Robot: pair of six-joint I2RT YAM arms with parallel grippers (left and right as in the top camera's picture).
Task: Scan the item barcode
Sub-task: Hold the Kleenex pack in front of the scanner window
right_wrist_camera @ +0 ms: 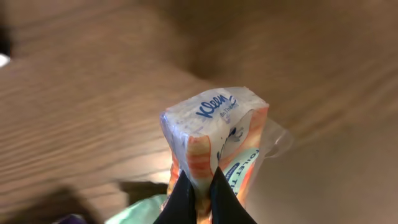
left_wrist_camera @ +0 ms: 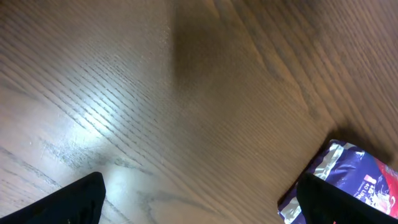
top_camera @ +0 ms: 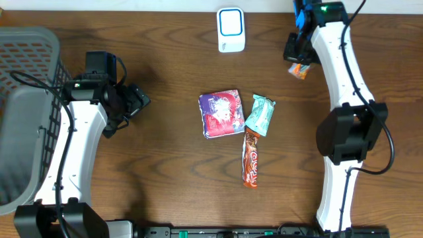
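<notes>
My right gripper [top_camera: 299, 58] is at the back right, shut on a white-and-orange Kleenex tissue pack [top_camera: 299, 70]. In the right wrist view its dark fingertips [right_wrist_camera: 200, 186] pinch the pack's [right_wrist_camera: 214, 134] lower edge, holding it off the table. The white barcode scanner [top_camera: 231, 30] stands at the back centre, to the left of that pack. At the left my left gripper [top_camera: 137, 100] hangs open over bare wood; its fingers [left_wrist_camera: 74, 200] are spread wide with nothing between them. The purple packet [left_wrist_camera: 357, 171] lies by its right finger.
Mid-table lie a purple snack packet [top_camera: 221, 114], a mint-green packet [top_camera: 260, 114] and a red-orange bar [top_camera: 251, 157]. A grey mesh basket [top_camera: 26, 112] fills the left edge. The mint-green packet's corner [right_wrist_camera: 140, 208] shows below the held pack.
</notes>
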